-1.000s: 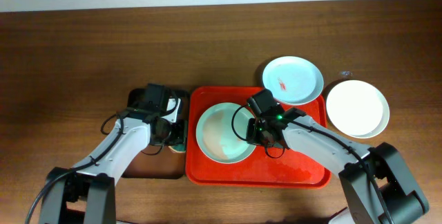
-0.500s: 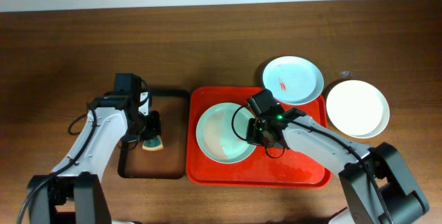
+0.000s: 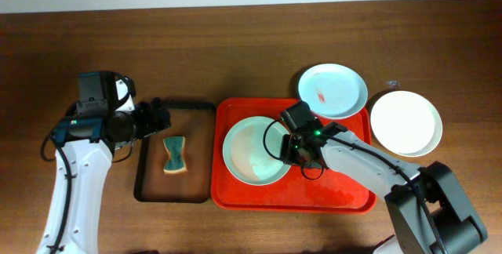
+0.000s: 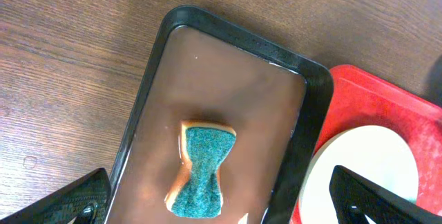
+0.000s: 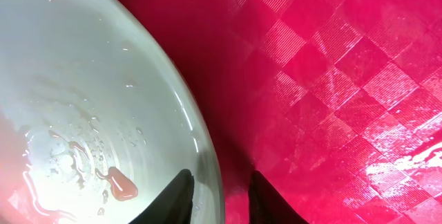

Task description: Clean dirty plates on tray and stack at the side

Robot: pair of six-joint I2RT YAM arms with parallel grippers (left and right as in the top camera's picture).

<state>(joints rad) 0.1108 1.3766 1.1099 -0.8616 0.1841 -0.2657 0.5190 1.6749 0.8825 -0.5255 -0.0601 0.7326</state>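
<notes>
1. My left tool [image 3: 159, 116] hangs over the left rim of the black tray [image 3: 200, 107], fingers spread wide and holding nothing.
2. The sponge [image 4: 202, 170] lies flat on the black tray's brown floor, teal face up, orange layer beneath, pinched in at the waist. It is clear of my left fingers.
3. My right tool [image 5: 221, 200] is at the right-hand rim of the centre plate [image 3: 255, 150], one finger inside the rim and one outside. It is still open around that rim, not yet pinching it.
4. The centre plate, pale mint, rests on the left half of the red tray [image 3: 329, 195]. A wet film and a small red smear [image 5: 121, 186] show in its well.
5. A second plate [image 3: 332, 90], with a red smear at its centre, overlaps the red tray's far right corner.
6. A third plate [image 3: 405, 122], white with no marks that I can see, sits on the counter [image 3: 235, 42] just right of the red tray.
</notes>
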